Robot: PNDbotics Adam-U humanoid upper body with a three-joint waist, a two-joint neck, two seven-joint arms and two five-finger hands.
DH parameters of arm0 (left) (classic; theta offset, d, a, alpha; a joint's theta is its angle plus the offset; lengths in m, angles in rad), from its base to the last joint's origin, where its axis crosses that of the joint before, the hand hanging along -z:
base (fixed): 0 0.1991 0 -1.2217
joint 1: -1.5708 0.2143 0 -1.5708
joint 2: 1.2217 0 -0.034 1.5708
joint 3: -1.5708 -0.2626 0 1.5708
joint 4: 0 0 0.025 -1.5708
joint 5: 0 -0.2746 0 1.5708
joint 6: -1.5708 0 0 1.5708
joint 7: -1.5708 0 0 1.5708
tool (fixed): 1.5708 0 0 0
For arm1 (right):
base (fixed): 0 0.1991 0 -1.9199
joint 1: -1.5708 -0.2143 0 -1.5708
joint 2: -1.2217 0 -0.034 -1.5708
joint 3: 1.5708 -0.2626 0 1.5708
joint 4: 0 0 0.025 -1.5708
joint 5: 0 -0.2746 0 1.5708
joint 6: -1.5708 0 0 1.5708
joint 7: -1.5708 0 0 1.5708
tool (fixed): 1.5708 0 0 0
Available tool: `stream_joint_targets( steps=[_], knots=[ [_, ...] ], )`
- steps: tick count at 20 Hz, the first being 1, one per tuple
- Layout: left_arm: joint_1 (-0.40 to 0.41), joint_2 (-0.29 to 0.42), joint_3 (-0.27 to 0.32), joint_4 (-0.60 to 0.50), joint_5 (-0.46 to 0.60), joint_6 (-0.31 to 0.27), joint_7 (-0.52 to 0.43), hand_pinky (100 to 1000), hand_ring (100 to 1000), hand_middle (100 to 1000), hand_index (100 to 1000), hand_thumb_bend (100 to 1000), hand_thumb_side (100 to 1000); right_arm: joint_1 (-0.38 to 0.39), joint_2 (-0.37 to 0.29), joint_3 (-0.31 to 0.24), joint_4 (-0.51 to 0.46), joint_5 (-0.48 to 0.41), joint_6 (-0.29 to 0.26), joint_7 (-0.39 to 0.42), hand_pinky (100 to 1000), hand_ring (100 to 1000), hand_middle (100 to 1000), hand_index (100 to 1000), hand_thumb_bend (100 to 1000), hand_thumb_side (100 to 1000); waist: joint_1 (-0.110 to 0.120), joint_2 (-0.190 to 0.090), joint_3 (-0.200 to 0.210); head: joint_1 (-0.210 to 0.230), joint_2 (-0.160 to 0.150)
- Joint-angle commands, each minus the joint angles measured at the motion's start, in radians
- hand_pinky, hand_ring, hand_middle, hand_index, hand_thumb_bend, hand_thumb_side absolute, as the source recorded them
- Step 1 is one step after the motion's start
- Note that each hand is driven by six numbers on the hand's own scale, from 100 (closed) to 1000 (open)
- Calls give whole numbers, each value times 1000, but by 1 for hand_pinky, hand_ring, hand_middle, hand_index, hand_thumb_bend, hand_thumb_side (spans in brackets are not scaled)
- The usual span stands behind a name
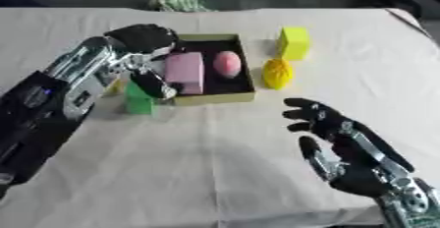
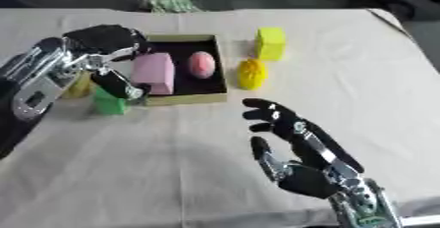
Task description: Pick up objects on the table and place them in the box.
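1. Box [image 1: 215, 97] near the bench's [image 1: 215, 173] far middle, already holding a pink block [image 1: 185, 72] and a pink egg shape [image 1: 227, 64].
2. Left hand [image 1: 148, 42] over the box's left edge, fingers curled beside the pink block; cannot tell whether gripping it or just clear of it.
3. Right hand [image 2: 284, 124] open near the lower right, fingers up, holding nothing.
4. Judged partly done: two things in, several left outside.
5. Still out: yellow cube [image 1: 293, 42] right of the box, yellow ridged piece [image 1: 278, 73] just beside the box's right wall, green block [image 1: 137, 99] at the front-left corner, and a bit of yellow [image 2: 79, 87] half hidden behind the left arm.
6. Free room inside the box looks small, mostly around the egg shape.
7. Wide bare bench in front for moving either arm; right-side pieces open to approach, left-side pieces crowded by the left arm.
8. Bench's far edge lies beyond the box, with a green bundle [image 1: 176, 0] at it.
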Motion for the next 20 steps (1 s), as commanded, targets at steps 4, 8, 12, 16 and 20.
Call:
stream_joint_targets(
  steps=[4, 8, 12, 16, 20],
  knots=[
    [-33, -42, 29, 95, -50, 9, 75, 770, 623, 564, 784, 100, 309, -18, 0, 4, -23, -18, -2, 11, 828, 906, 931, 824, 100, 412, 2, -6, -12, 9, 5],
    [-30, -51, 28, 140, -73, -6, 71, 788, 679, 640, 849, 152, 340, -22, 0, 3, -22, -20, -1, 13, 829, 906, 931, 824, 100, 411, 3, -4, -16, 8, 5],
    [-36, -44, 29, 160, -88, -39, 15, 798, 708, 685, 875, 190, 377, -22, 0, 3, -20, -18, 0, 13, 829, 906, 931, 824, 100, 410, 5, -4, -15, 6, 5],
    [-45, -37, 39, 138, -97, -49, -32, 837, 795, 817, 933, 230, 641, -21, 0, 2, -19, -17, -1, 12, 829, 905, 931, 824, 100, 411, 5, -6, -13, 5, 5],
    [-64, -9, 49, 78, -99, -59, -44, 870, 836, 872, 952, 317, 793, -19, -2, 2, -17, -17, -1, 13, 829, 906, 931, 824, 100, 410, 7, -9, -11, 3, 5]
  ],
)
